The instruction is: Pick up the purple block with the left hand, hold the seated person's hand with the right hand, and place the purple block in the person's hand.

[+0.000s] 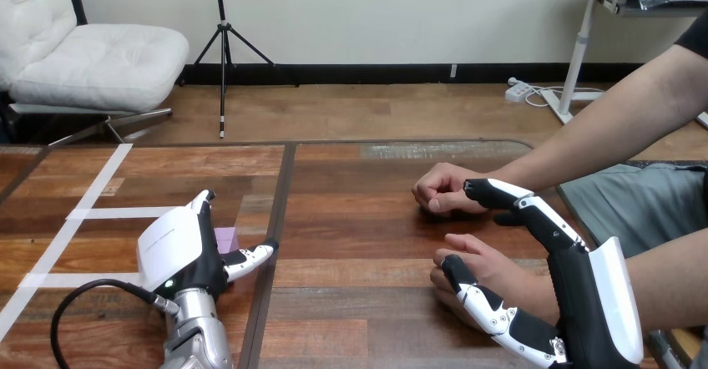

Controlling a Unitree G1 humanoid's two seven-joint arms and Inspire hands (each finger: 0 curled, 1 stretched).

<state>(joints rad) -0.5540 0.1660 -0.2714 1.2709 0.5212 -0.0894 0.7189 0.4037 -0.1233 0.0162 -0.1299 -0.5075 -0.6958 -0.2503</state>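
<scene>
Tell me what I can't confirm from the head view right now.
Head view: the purple block is mostly hidden under the left hand; grip cannot be told.
The person's nearer hand is partly covered by the right hand; whether held cannot be told.
The right hand's base is cut off by the bottom edge.

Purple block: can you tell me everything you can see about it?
The purple block shows as a small pale-purple patch with a flat, plain, smooth-looking face and straight edges. It seems to rest on the wooden table, at the view's left, close to the dark seam between the boards. It is tucked right against the left hand, whose white shell hides most of it. Whether that hand grips it or just leans on it cannot be told.
</scene>
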